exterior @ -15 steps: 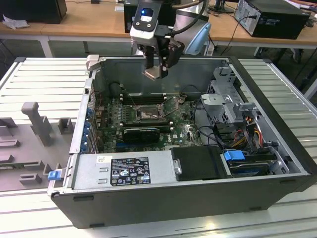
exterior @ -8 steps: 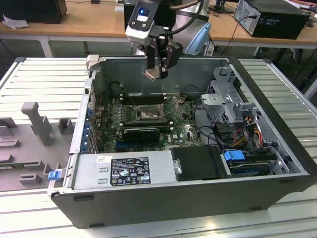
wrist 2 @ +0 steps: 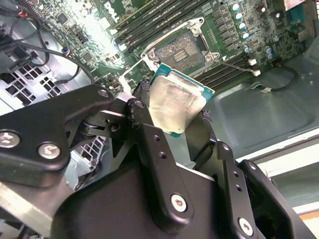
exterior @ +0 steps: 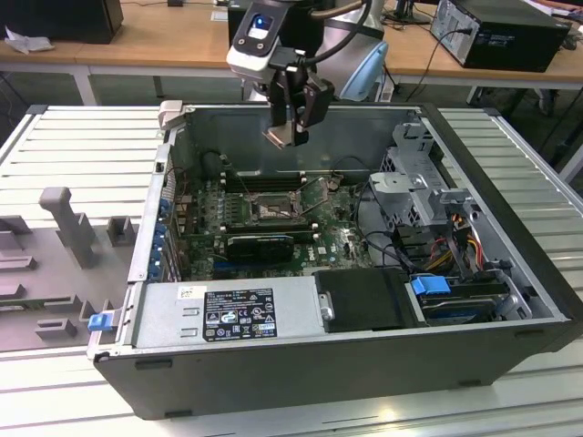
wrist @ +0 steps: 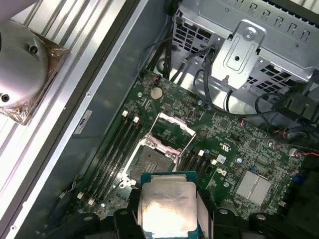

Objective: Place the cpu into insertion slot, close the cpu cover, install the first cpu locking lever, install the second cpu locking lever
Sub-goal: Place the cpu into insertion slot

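Observation:
My gripper (exterior: 290, 126) hangs above the open computer case, shut on the cpu (exterior: 278, 137), a flat square chip with a silver top. Both wrist views show the cpu (wrist 2: 177, 102) (wrist: 167, 206) pinched at its edges between the black fingers (wrist 2: 149, 139). Well below it on the green motherboard lies the insertion slot (exterior: 269, 208) (wrist 2: 182, 50) (wrist: 149, 158), its pin field bare. The cpu cover (wrist: 173, 132) (wrist 2: 130, 74) is swung open beside the slot. The cpu is clear of the board and touches nothing but the fingers.
A long black expansion card (exterior: 260, 244) lies just in front of the slot, with long black memory slots (wrist: 114, 149) beside it. A drive cage (exterior: 410, 182) with loose cables fills the exterior view's right. The power supply (exterior: 228, 314) spans the case's near side.

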